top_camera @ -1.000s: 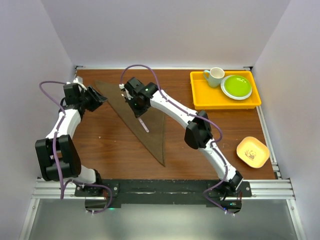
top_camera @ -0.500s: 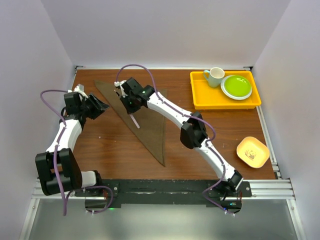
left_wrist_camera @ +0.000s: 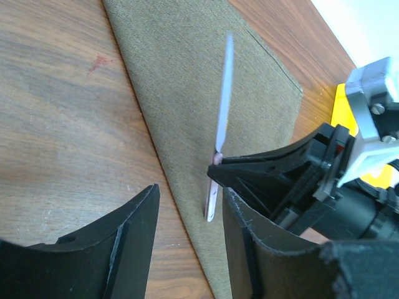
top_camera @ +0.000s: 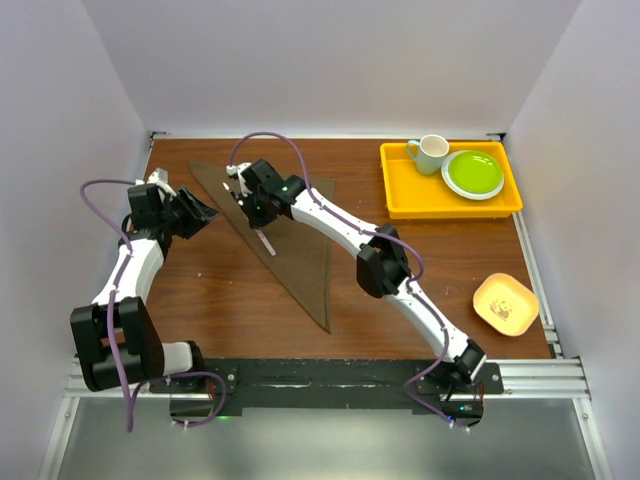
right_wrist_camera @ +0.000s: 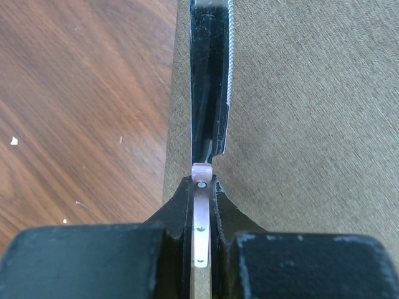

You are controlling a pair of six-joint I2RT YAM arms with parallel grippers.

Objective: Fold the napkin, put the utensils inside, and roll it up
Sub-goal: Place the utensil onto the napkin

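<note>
Top external view gives you a brown wooden table (top_camera: 220, 290) boxed in by pale walls, with a yellow tray (top_camera: 410, 197) at the far right. Your right arm stretches across to the left of centre, and the right gripper (top_camera: 252, 208) is clamped on the pale handle of the knife (left_wrist_camera: 222, 118). Its blade runs along the long left edge of the napkin (top_camera: 300, 255), which is folded to a triangle. Your left arm bends at the table's left side, and the left gripper (left_wrist_camera: 190, 230) is spread wide, holding nothing, to the left of the knife's blade.
</note>
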